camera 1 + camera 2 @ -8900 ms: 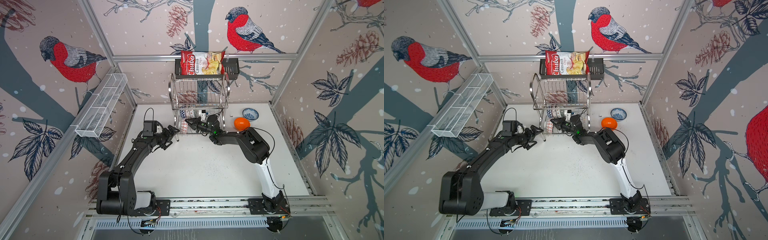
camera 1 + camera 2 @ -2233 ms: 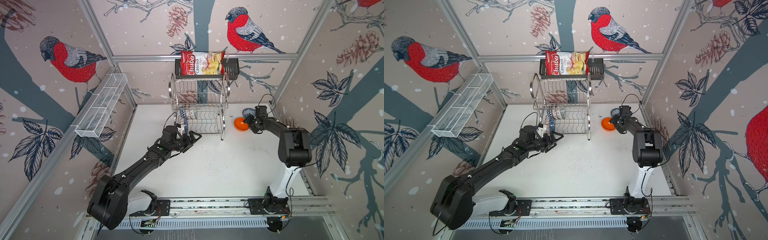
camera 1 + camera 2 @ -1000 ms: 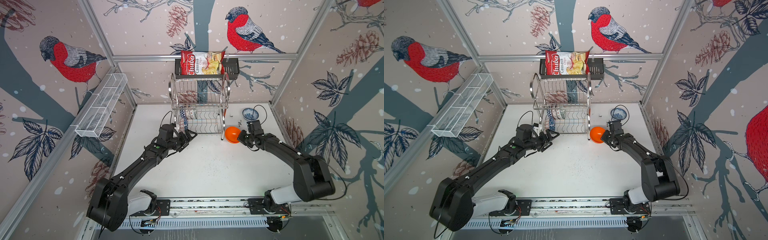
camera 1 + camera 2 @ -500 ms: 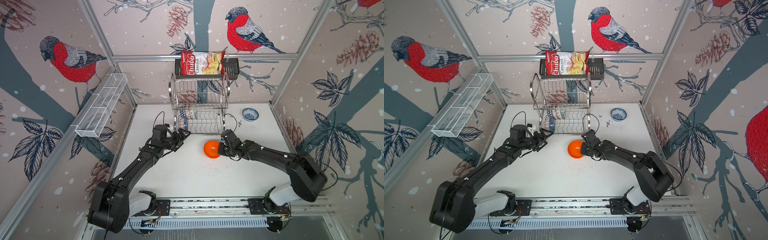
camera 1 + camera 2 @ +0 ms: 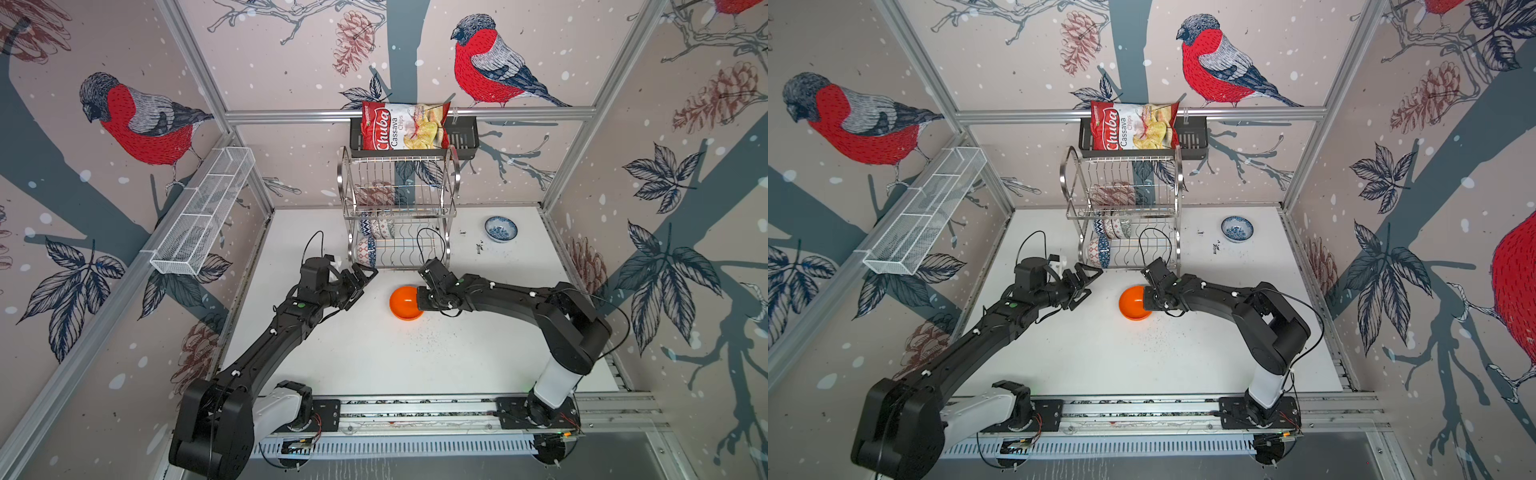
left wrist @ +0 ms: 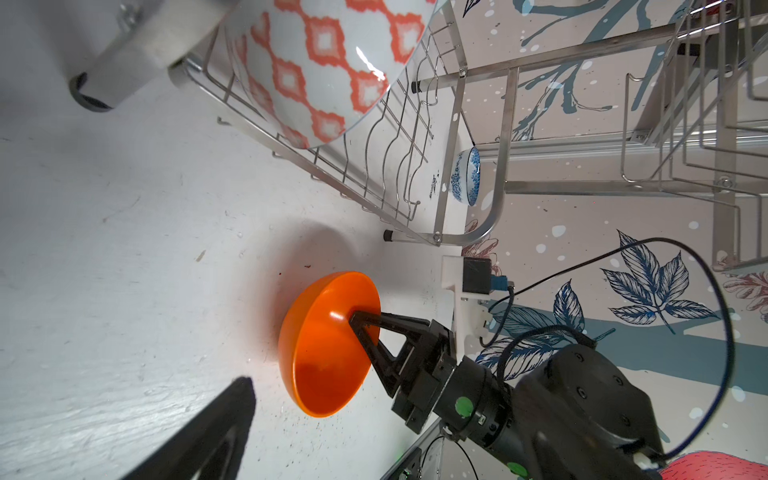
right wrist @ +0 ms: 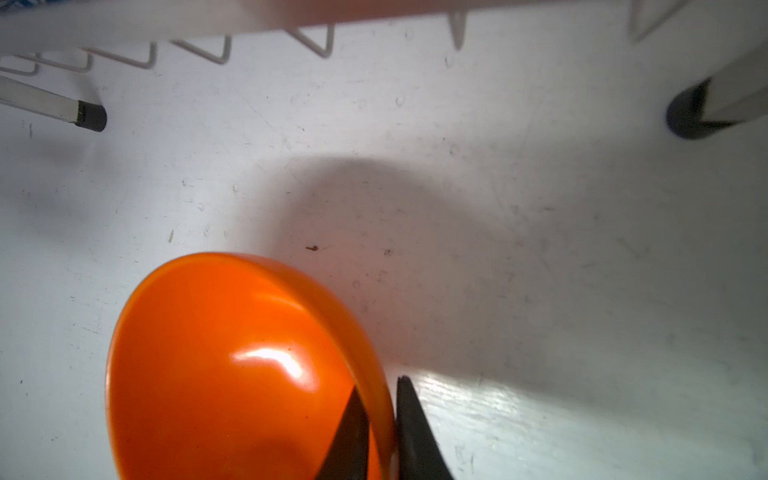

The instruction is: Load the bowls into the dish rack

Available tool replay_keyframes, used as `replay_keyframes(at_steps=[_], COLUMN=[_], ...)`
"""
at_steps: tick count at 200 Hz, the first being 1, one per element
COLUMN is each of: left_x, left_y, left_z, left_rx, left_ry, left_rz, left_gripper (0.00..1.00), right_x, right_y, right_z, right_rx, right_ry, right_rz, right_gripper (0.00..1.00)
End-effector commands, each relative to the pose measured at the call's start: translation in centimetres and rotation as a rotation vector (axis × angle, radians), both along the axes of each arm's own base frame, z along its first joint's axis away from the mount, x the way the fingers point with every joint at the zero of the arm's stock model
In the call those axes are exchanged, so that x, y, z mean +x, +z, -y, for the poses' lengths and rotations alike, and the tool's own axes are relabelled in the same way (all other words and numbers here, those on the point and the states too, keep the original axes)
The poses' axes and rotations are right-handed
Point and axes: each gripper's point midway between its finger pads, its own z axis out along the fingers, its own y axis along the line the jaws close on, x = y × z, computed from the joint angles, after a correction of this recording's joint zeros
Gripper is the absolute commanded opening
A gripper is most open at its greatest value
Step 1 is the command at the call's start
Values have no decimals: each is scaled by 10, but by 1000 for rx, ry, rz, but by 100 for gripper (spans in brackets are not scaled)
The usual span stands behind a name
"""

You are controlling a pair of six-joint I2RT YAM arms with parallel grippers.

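White scuffed tabletop (image 5: 374, 365), bird-papered walls. Plain orange glossy bowl (image 5: 405, 303) is lying tilted just before the two-tier steel wire dish rack (image 5: 411, 249); likely light, rigid and slick, best taken by the rim. Right gripper (image 6: 363, 322) is pinching that rim, one finger inside. Left gripper (image 5: 361, 280) is hanging wide open nearby. Orange-white patterned bowl (image 6: 324, 66) is occupying the lower tier's end; white-blue floral bowl (image 5: 500, 228) is sitting well apart.

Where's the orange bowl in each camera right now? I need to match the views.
In a top view: orange bowl, mid-picture, just in front of the dish rack.
In a top view: same spot, in front of the rack.
Left wrist: tilted, near the rack's black-capped foot.
Right wrist: close up, short of a black-capped foot.
Shared landmark: the dish rack, in all four.
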Motion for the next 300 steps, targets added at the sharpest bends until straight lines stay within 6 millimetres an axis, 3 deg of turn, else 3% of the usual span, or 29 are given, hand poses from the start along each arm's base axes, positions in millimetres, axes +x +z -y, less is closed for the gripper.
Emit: replay_keyframes(at_steps=[1,51,85,118,153,192,228,259,300], left_x=[5,21,19,12,6,6,4,-3,-7], left_y=[4,18,24,26,22,10,8,0,-4], left_z=[2,4,9,7,-6,-35,-39,-44,-36], left_rx=[-12,0,-33,-48,-84,-151,-166,-157,-170], left_ry=[-7,-1,-26,-15,22,74,82,99,78], left_rz=[19,31,26,22,20,-1,3,-5,-11], left_gripper=[97,97,97,97,97,97,97,97,97], right_x=[4,13,18,14,8,-5,-32,-38,-36], right_y=[0,25,49,60,63,56,32,16,4], right_z=[3,4,3,-12,-37,-75,-106,-104,-95], right_rx=[-43,-46,-57,-105,-120,-165,-224,-263,-303], right_ry=[14,18,18,70,101,150,215,187,141], right_rz=[18,91,137,173,165,130,64,29,7], right_gripper=[22,38,51,72,87,87,82,75,66])
